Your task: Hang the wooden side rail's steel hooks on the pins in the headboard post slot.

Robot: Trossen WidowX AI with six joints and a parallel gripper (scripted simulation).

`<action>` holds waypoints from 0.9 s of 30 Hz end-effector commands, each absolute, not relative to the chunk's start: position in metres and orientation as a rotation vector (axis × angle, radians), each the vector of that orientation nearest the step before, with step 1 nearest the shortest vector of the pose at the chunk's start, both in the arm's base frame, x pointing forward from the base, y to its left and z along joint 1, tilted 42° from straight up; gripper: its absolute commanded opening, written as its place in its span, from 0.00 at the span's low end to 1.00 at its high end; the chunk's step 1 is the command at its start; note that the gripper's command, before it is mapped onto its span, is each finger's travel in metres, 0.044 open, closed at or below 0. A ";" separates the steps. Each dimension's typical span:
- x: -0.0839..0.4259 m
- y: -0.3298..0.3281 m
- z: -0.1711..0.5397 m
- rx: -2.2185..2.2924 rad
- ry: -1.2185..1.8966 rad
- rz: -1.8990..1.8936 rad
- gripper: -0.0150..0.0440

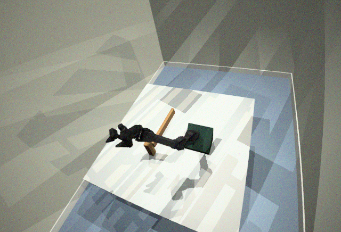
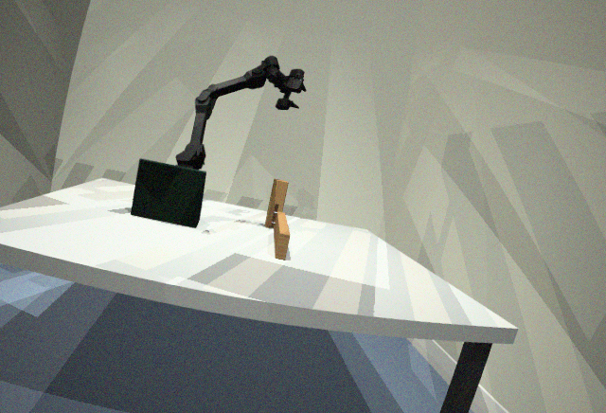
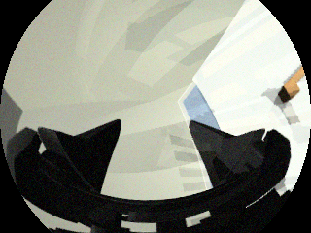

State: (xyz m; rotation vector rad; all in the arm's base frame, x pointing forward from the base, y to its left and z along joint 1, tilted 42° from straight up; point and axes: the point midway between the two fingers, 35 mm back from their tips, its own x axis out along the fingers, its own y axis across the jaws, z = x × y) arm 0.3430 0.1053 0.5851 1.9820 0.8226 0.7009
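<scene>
The wooden headboard post (image 1: 149, 150) (image 2: 279, 193) (image 3: 292, 92) stands upright on the table. The wooden side rail (image 1: 166, 122) (image 2: 281, 240) runs from beside the post, its far end low at the table. In the exterior view the rail's near end overlaps the lower part of the post, with small grey metal at the junction. Whether both hooks sit on the pins is too small to tell, and the arm hides part of the rail in the top view. My gripper (image 1: 111, 144) (image 2: 300, 98) (image 3: 155, 123) is open and empty, high above the table and away from post and rail.
A dark green box (image 1: 203, 137) (image 2: 168, 193) stands beside the arm's base. The white table (image 1: 220, 114) (image 2: 147, 252) has an edge on the far side of the post. Shadows of the arm fall on the tabletop.
</scene>
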 end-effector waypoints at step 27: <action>0.352 0.115 0.450 0.493 0.304 0.852 1.00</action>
